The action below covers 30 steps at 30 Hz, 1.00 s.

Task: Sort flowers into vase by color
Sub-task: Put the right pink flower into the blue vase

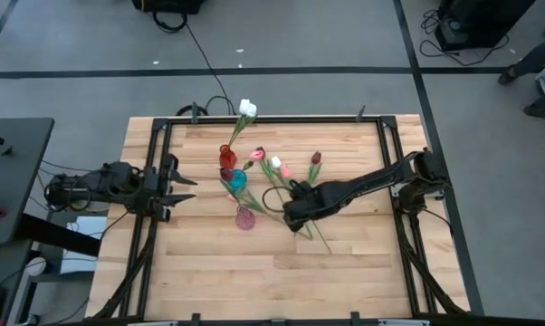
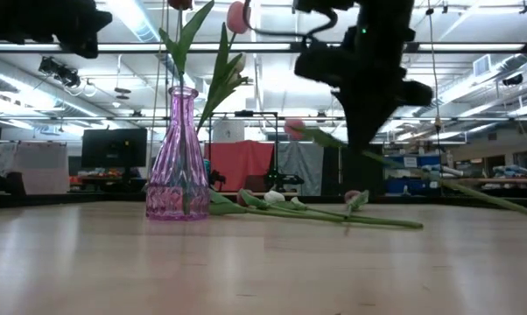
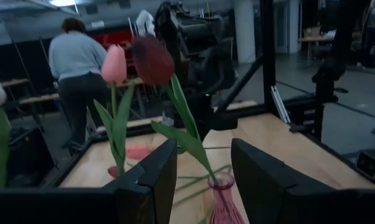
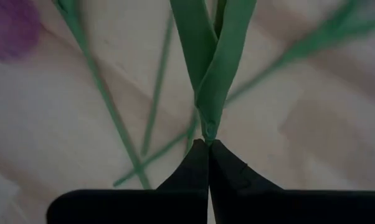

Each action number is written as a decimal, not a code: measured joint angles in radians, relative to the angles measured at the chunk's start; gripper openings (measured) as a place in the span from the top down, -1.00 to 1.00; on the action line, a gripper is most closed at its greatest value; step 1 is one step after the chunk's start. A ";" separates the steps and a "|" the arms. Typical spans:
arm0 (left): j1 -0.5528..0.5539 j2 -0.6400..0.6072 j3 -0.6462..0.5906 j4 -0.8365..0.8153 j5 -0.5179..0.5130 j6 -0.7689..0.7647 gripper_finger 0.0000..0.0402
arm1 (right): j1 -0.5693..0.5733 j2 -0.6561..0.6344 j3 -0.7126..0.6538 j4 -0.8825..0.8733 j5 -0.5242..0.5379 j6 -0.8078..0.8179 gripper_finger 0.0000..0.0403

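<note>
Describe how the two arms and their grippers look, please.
Both arms are dark, almost black, jointed, with thin black cables along them. The left gripper has two broad, flat, matte black fingers. The right gripper has black fingers tapering to narrow tips. No markings visible.

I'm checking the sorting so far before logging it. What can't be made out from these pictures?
- Red vase and blue vase: too small in the high view to count stems.
- Pink vase: low view crops the heads above it.
- Left claw blocks the table beyond it.
</note>
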 joint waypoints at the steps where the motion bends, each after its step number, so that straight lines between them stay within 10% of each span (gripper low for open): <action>1: 0.000 -0.016 0.000 -0.004 0.000 0.002 0.22 | -0.011 -0.018 0.000 0.007 0.010 -0.030 0.97; 14: 0.000 -0.052 0.000 -0.006 -0.014 -0.030 0.22 | -0.103 -0.125 0.001 0.292 0.076 -0.473 0.96; 30: 0.000 -0.048 0.000 -0.008 -0.011 -0.117 0.22 | -0.148 -0.190 0.002 0.354 0.109 -0.623 0.96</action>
